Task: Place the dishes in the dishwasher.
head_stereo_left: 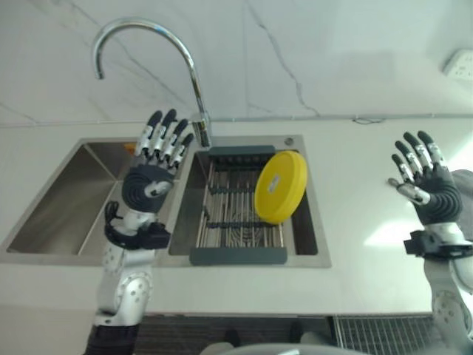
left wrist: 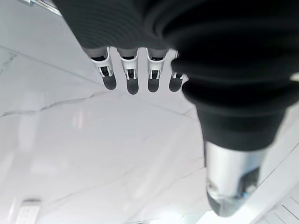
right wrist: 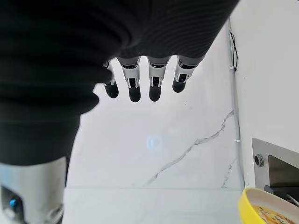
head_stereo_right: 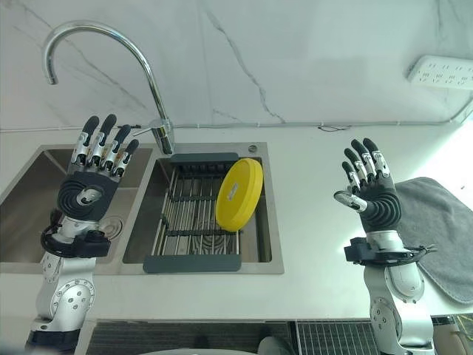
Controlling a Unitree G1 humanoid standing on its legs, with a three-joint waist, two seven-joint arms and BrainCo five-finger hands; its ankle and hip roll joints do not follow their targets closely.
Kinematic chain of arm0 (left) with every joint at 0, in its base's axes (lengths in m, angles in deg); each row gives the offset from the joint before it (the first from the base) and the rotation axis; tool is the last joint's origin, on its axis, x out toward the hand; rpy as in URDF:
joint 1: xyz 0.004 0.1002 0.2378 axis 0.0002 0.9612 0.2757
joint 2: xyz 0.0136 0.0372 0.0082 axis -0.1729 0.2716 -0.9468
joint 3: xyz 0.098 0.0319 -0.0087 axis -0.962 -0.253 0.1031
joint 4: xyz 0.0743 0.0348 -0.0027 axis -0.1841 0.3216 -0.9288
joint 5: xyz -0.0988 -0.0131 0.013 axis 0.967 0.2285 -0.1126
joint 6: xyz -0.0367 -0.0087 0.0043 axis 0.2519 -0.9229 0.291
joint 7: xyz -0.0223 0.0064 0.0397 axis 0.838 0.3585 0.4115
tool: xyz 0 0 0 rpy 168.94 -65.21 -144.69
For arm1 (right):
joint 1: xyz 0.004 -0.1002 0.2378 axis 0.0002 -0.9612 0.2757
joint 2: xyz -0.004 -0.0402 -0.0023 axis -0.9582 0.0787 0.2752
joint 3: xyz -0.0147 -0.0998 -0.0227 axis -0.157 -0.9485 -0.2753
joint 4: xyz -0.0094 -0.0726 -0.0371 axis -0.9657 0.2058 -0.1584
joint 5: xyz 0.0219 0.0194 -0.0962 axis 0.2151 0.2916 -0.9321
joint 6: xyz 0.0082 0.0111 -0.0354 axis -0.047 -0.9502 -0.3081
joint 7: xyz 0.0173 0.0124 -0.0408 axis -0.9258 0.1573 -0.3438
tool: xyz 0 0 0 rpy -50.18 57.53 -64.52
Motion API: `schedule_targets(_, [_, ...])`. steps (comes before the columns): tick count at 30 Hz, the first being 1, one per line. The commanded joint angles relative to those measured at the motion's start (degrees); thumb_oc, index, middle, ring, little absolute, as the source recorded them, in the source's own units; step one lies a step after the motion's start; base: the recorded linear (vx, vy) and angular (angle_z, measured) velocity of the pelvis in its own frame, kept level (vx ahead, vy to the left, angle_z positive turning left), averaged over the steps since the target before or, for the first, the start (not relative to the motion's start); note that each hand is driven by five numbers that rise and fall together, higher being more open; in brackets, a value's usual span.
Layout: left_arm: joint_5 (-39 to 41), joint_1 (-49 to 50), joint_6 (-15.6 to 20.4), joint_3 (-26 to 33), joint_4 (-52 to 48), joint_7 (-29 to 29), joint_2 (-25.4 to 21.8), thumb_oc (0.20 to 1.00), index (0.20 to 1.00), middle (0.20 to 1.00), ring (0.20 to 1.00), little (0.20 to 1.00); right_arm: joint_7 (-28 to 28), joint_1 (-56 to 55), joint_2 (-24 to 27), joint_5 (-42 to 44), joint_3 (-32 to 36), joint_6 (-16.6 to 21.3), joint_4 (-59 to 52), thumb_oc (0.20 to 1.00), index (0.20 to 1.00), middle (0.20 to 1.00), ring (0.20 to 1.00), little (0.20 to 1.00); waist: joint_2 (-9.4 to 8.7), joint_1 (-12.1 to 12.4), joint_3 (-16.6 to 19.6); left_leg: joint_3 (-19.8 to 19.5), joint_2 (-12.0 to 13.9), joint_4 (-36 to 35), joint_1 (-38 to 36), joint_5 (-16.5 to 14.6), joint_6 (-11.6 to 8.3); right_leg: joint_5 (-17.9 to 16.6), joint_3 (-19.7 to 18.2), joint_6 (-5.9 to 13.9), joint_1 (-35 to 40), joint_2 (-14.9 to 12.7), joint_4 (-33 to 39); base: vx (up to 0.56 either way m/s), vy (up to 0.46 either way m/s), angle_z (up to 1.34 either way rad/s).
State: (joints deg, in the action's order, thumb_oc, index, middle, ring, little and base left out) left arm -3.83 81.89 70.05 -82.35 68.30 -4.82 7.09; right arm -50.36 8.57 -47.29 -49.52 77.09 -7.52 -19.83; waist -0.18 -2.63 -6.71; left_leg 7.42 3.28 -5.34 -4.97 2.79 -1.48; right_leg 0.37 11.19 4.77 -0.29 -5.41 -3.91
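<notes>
Left hand [head_stereo_left: 151, 181] beside racked plate [head_stereo_left: 280, 186]

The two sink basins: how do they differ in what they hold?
The right basin holds a dark rack with a yellow plate standing on edge; the left basin holds no rack or plate. The left hand is raised over the left basin; none is over the right. Both are steel basins in one counter.

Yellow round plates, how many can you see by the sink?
1. The yellow round plate leans on edge in the dark wire drying rack over the right basin of the steel sink. Others could be hidden.
</notes>
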Motion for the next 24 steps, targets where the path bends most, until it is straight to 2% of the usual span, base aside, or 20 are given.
schedule_targets(1, [-1.71,-0.92,2.88,1.34,-3.11,-0.48,-3.43,1.0,1.0,1.0,1.0,1.0,0.12,4.02,0.37,-0.56,-1.07,0.54,0.35,1.0,1.0,1.0,1.0,1.0,-2.49,0.85,0.84,1.59,1.89,0.34,-2.31,-9.03,0.16,0.2,0.6,3.76,5.6,-3.69,7.7,0.02,0.001,-0.05])
schedule_targets(12, [-2.63,-1.79,3.81,-0.75,-2.47,-2.24,-3.54,1.0,1.0,1.0,1.0,1.0,-0.36,6.71,0.47,4.51,-5.32,-6.13,2.69,1.0,1.0,1.0,1.0,1.0,-3.07,2.27,1.64,0.95,1.81,0.34,-2.61,-9.13,0.03,0.58,1.86,3.49,7.26,-3.47,8.62,0.02,0.006,0.02])
schedule_targets(15, [-2.92,-2.7,4.19,-1.68,-1.8,-2.73,-3.59,1.0,1.0,1.0,1.0,1.0,2.56,8.63,0.5,3.94,-6.56,-7.82,5.19,1.0,1.0,1.0,1.0,1.0,-3.17,2.81,1.81,0.82,1.88,0.34,-2.66,-9.14,-0.03,0.56,2.27,3.45,7.59,-3.51,8.86,0.0,0.0,0.0])
schedule_targets(20, [-3.44,-3.21,4.01,-2.25,-1.62,-3.7,-3.66,1.0,1.0,1.0,1.0,1.0,4.22,10.01,-0.23,6.23,-7.36,-9.92,7.75,1.0,1.0,1.0,1.0,1.0,-3.21,3.28,1.99,0.83,1.99,0.34,-2.87,-9.18,-0.1,0.68,2.72,3.39,7.97,-3.58,8.91,0.0,0.0,0.0])
schedule_targets(24, [-3.76,-4.05,4.24,-2.82,-1.31,-4.65,-3.7,1.0,1.0,1.0,1.0,1.0,5.87,11.26,-0.36,6.09,-8.28,-13.11,10.13,1.0,1.0,1.0,1.0,1.0,-3.22,3.56,2.11,0.81,2.05,0.34,-3.1,-9.12,-0.14,0.71,3.01,3.3,8.29,-3.55,8.91,0.0,0.0,0.0])
